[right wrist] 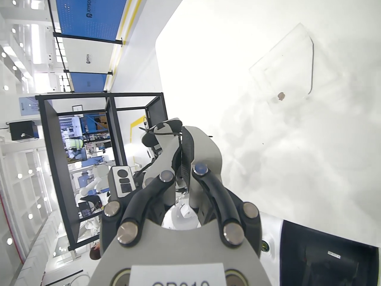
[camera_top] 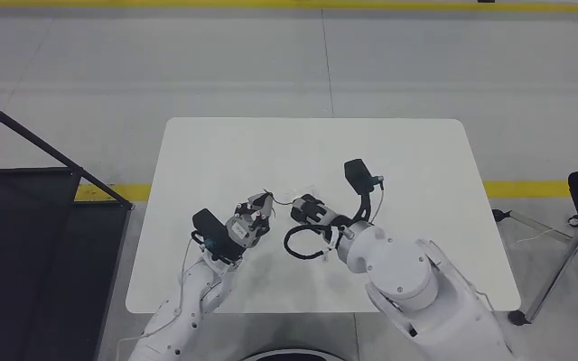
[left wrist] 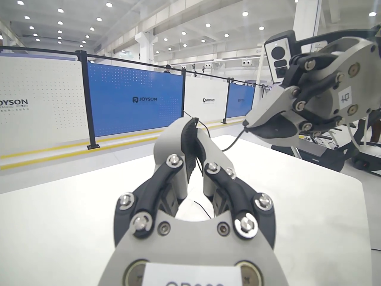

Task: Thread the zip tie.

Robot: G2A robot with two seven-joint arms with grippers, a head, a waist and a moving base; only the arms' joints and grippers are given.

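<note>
In left gripper (left wrist: 193, 124), thin black zip tie (left wrist: 236, 140)

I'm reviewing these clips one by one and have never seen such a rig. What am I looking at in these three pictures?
This is a two-armed robot at a white table. The top view looks down from above its arms; the other two come from a camera on each wrist, looking along that arm's own gripper. The left gripper and the right gripper are close together above the table, each shut on a thin black zip tie that runs between them. A clear flat sheet lies on the table.
</note>
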